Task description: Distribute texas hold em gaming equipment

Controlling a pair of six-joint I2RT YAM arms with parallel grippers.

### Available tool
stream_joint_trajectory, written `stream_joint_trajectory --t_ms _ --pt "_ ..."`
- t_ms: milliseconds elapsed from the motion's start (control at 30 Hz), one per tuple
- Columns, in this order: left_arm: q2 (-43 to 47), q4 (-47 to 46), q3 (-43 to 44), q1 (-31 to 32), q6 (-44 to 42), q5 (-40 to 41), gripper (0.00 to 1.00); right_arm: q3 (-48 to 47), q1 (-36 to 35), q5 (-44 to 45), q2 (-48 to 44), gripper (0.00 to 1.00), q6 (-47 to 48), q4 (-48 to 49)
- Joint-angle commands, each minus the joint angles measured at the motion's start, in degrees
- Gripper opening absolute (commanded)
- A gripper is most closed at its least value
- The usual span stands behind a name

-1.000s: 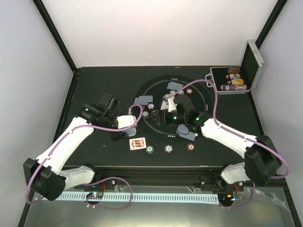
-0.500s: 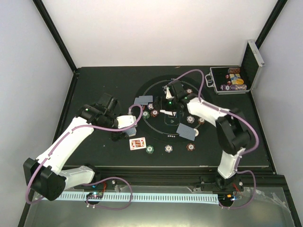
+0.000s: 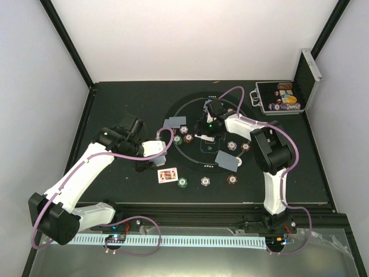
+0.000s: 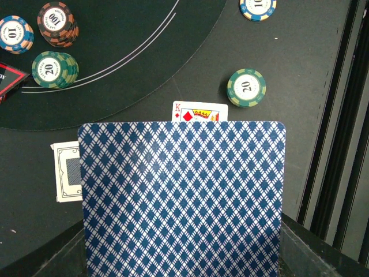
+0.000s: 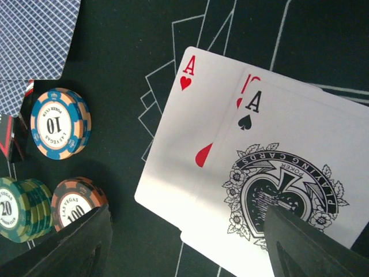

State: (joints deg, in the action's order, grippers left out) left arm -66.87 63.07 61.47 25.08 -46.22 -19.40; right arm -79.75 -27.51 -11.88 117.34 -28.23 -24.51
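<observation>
Felt [image 5: 127, 34] bears face-up cards [image 5: 248, 167] beneath wide-spread right hand [image 5: 187, 234] (left hand [image 3: 144, 163] grips another card [image 4: 181, 196]).

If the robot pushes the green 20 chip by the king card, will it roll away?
Probably not: the green 20 chip lies flat, so it should slide, not roll. It looks thick and stiff, so it likely won't bend.

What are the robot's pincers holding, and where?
Left pincer pinches a blue-backed playing card by its opposite side edges. Right pincer is open, holding nothing.
</observation>
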Motion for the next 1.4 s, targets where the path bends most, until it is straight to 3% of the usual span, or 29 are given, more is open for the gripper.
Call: stream_joint_trajectory --t_ms 0,433,667,867,1133,1367 --pt "0.17 -0.56 0.86 -0.14 0.16 0.38 0.02 3.04 1.33 2.63 0.62 0.75 1.36 -1.56" --pt "0.29 -0.82 0.54 -0.12 0.34 -0.03 0.02 4.60 3.14 12.20 -2.39 0.75 6.17 -6.51" --pt "0.55 -0.89 0.41 -0.12 0.16 0.52 0.02 3.63 3.07 6.13 -7.72 0.75 5.40 -5.60" --pt "0.21 -1.14 0.47 -0.12 0.31 -0.12 0.01 7.67 1.02 -6.74 -18.63 0.80 -0.37 -0.49" --pt "0.07 -1.00 0.84 -0.12 0.65 -1.25 0.02 19.48 -8.66 -25.54 -26.59 0.87 -14.87 17.66" --pt "0.08 -0.81 0.93 -0.13 0.67 -1.32 0.02 28.17 -14.78 -31.65 -28.13 0.86 -27.74 38.52"
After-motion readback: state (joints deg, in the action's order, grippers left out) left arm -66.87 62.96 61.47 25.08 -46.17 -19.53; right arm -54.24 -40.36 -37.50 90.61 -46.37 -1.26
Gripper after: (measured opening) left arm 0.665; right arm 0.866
